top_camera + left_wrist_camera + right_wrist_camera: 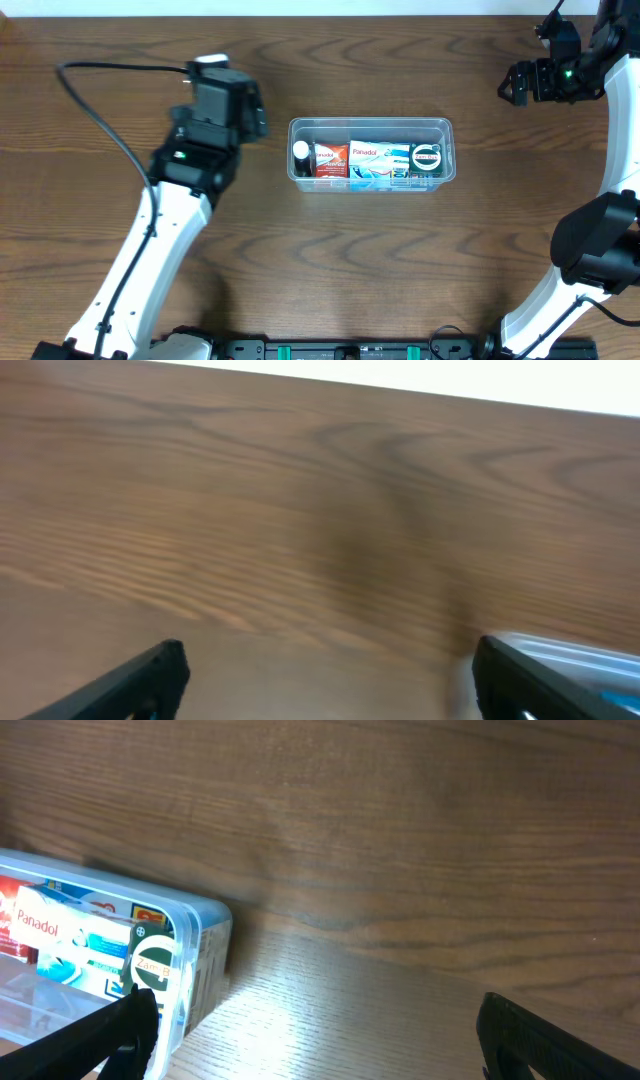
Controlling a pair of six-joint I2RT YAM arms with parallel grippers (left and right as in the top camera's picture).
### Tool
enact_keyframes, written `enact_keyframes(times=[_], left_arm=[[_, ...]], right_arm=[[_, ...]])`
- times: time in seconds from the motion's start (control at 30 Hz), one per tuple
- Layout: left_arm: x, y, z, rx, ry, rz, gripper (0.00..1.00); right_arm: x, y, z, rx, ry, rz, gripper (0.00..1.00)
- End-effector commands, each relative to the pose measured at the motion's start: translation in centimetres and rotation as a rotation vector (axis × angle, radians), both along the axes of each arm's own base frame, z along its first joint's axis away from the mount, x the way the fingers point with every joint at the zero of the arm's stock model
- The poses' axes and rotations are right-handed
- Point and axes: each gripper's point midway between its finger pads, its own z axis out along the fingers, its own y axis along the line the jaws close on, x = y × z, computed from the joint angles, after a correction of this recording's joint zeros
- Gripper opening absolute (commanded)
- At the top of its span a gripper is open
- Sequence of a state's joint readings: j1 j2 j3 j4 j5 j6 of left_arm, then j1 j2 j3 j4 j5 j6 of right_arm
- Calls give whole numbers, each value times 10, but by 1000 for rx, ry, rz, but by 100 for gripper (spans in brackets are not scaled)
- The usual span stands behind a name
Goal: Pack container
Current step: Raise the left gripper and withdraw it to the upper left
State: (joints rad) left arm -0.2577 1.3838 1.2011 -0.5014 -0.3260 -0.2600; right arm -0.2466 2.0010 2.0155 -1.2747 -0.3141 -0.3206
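- The left pincer (pixel 335 682) is released, its two dark fingertips (pixel 160 672) spread wide with only bare brown worktop (pixel 300 510) between them.
- Just past the fingertip at the right of that wrist view shows a blurred sliver of the container (pixel 575 653), apart from the finger.
- The right pincer (pixel 330 1042) is released too, jaws wide, holding nothing.
- Ahead of it, beyond the finger at the left of its wrist view, lies one rounded corner of the clear tub; a green round label (pixel 150 965) and a "Panadol" box (pixel 60 935) show through the wall.
- From overhead, the container sits flat on the worktop between the two pincers, touched by neither (nearer the left one).
- Inside it, in a row from the left pincer's end to the right's: a small dark bottle with a white cap (pixel 301 156), a red box (pixel 331 160), a blue-and-white Panadol box (pixel 378 162), then the round green-labelled item (pixel 428 157).
- A black cable (pixel 100 110) loops along the left arm, on the side away from the tub.
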Motion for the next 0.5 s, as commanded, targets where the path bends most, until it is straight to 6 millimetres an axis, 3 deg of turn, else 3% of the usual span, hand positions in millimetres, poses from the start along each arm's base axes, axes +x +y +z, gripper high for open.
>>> enact_keyframes(times=[0.0,0.17,0.47], left_arm=[[2,40,11,22,-21,110,98],[0,70,11,24,-17,185,98],[0,74,11,24,-17,196,98]], right_arm=[[3,-1,6,4,-14,-13,99],[3,-1,6,4,-14,-13,99],[3,-1,6,4,-14,-13,99]])
